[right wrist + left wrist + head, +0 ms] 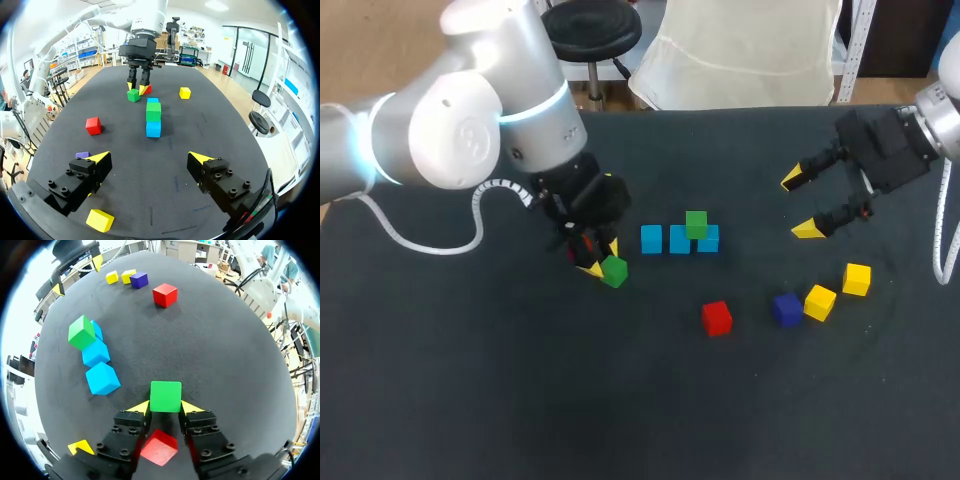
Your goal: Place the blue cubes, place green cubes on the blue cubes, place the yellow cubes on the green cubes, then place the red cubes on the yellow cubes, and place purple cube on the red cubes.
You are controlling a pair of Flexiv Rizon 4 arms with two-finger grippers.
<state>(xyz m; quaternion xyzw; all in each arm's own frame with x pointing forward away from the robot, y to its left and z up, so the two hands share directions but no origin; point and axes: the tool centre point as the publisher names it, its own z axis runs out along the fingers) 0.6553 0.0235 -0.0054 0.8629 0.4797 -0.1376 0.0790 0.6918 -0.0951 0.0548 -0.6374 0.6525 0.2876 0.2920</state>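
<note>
Left hand (165,408) clamps a small green cube (165,396), right hand (149,157) gapes wide; three light-blue cubes (651,239) (680,240) (709,238), two green (696,224), three yellow (857,279) (820,302) (185,92), two red (717,317) (159,447), one purple (786,308)

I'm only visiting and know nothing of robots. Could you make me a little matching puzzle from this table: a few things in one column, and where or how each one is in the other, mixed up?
Things:
1. purple cube
2. right tool
3. left tool
4. row of blue cubes

States:
a. shut on the loose green cube
b. open, holding nothing
c. bears the stacked green cube
d. next to a yellow cube

Pairs: 1-d, 2-b, 3-a, 4-c.
</note>
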